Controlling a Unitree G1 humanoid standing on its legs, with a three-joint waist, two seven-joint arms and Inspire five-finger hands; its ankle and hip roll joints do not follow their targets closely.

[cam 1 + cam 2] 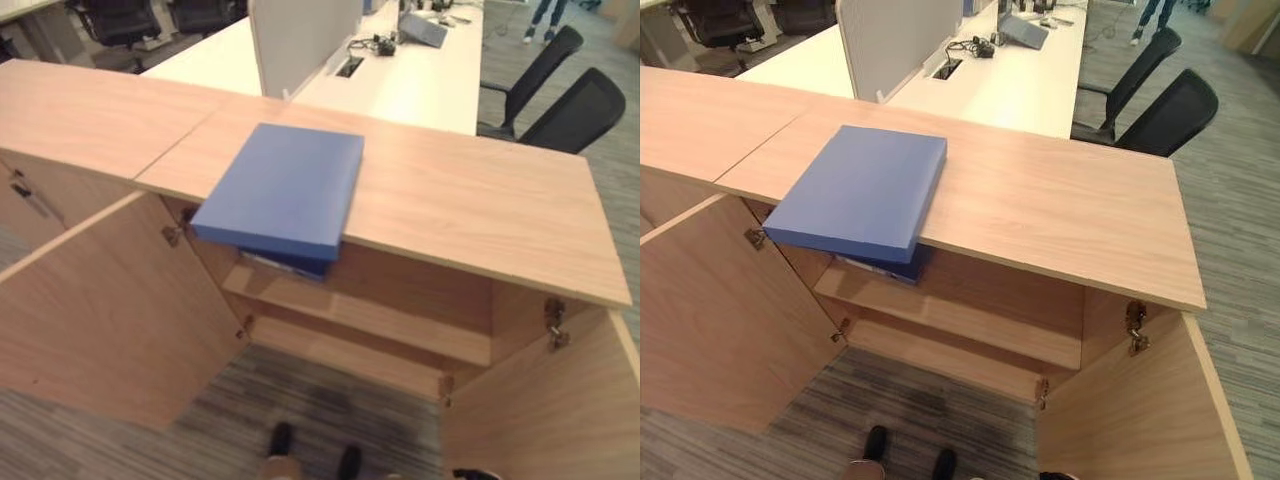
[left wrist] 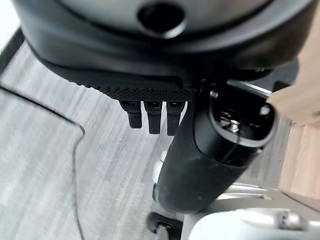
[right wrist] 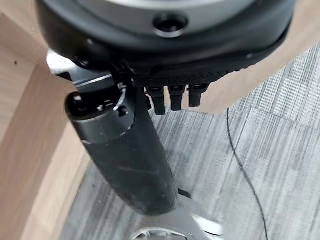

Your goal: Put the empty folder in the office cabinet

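Flat on cabinet top (image 1: 470,200), blue folder (image 1: 285,185) overhangs front edge above open compartment; second blue item (image 1: 285,265) beneath on inner shelf (image 1: 350,315); both doors (image 1: 110,310) swung open; left hand (image 2: 150,117) and right hand (image 3: 172,97) hang over carpet, fingers relaxed, holding nothing.

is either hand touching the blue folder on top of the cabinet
Apart. In both eye views the blue folder lies alone on the cabinet top. Each wrist view shows its hand (left hand, right hand) over carpet.
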